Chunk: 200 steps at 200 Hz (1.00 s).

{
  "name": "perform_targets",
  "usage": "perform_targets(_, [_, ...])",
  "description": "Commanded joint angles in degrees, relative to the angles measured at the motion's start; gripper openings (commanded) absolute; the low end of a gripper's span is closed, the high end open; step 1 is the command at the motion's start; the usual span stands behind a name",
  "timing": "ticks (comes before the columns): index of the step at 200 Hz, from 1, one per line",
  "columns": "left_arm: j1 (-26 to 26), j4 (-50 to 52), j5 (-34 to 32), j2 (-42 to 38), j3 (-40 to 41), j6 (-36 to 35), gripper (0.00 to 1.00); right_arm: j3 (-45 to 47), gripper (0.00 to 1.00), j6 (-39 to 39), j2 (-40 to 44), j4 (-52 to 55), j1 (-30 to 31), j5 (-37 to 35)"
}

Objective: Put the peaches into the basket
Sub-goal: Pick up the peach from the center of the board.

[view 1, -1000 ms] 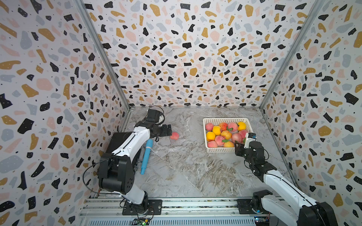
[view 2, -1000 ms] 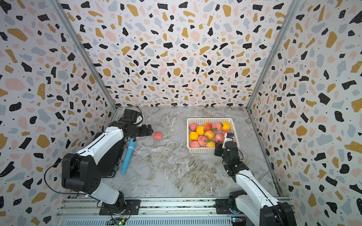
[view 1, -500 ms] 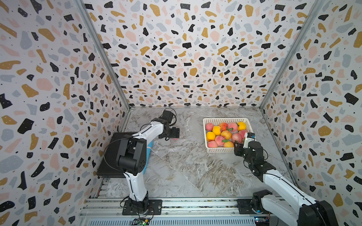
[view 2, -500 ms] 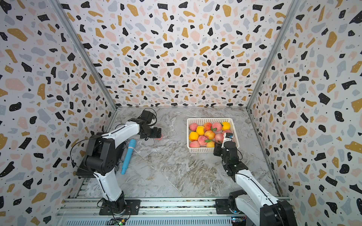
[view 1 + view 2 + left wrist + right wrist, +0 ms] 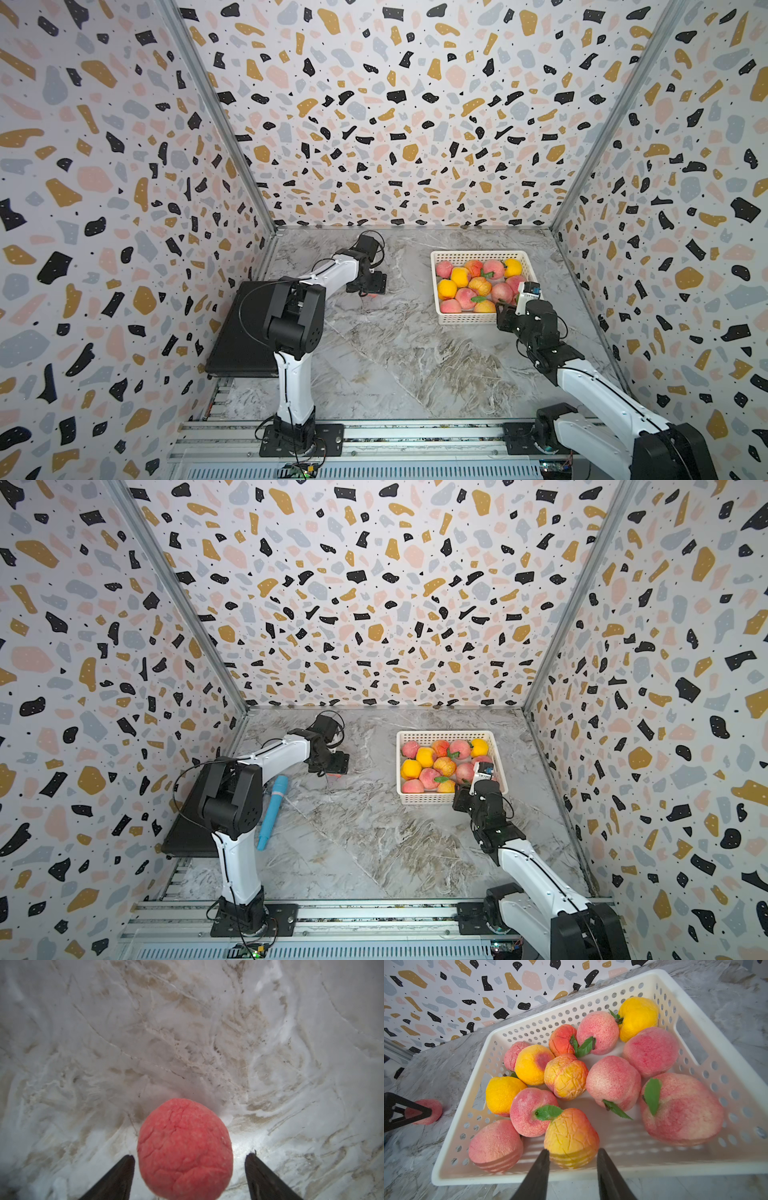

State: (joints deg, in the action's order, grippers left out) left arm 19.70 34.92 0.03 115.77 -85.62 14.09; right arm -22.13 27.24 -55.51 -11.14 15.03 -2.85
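Bimanual cell seen from above, read from left to right. At the far left a flat black box [image 5: 237, 332] lies at the edge of the marbled tabletop [image 5: 395, 353]. Just beside it, in a top view, lies a blue cylindrical tool [image 5: 272, 808], which the left arm hides in the companion view.

The left arm reaches across the tabletop, and the left claw [image 5: 370, 286] [image 5: 332, 766] points down over a single loose peach [image 5: 372, 295] [image 5: 334, 776]. This peach rests on the tabletop, well apart from the basket. In the left wrist view the left claw [image 5: 189, 1157] is spread, one finger on either side of the red loose peach [image 5: 185, 1151], with a narrow strip of tabletop visible at each side.

Right of centre stands the white perforated basket [image 5: 465, 319] [image 5: 428, 799]. It holds the other peaches [image 5: 480, 286], pink, orange and yellow, several with green leaves. Thirteen can be counted in the right wrist view [image 5: 612, 1082], where the loose peach [image 5: 435, 1109] appears outside the basket [image 5: 477, 1178].

The right claw [image 5: 500, 309] [image 5: 459, 789] hangs at the basket's near right corner. Its fingers are partly spread, with nothing pinched between them [image 5: 573, 1152].
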Motion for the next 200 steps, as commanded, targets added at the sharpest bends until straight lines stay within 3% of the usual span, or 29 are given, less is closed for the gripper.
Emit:
perform_targets(1, [0.51,0.87,-1.07,0.61,-1.06,-0.47,0.79,-1.77,0.4,-0.42,0.39,-0.29,0.27,-0.76])
perform_targets(82, [1.08,1.03,-0.56,-1.44,-0.55,-0.93,0.59,-1.64,0.4,-0.44,0.83,0.15,0.27,-1.28])
perform_targets(156, [3.53,1.82,-0.34,-6.74,-0.38,-1.29,0.54,-1.67,0.4,-0.44,0.88,0.5,0.27,-2.32])
perform_targets(200, [8.46,2.65,-1.08,-10.96,-2.5,-1.51,0.54,-1.51,0.41,-0.26,0.84,0.5,0.31,-3.19])
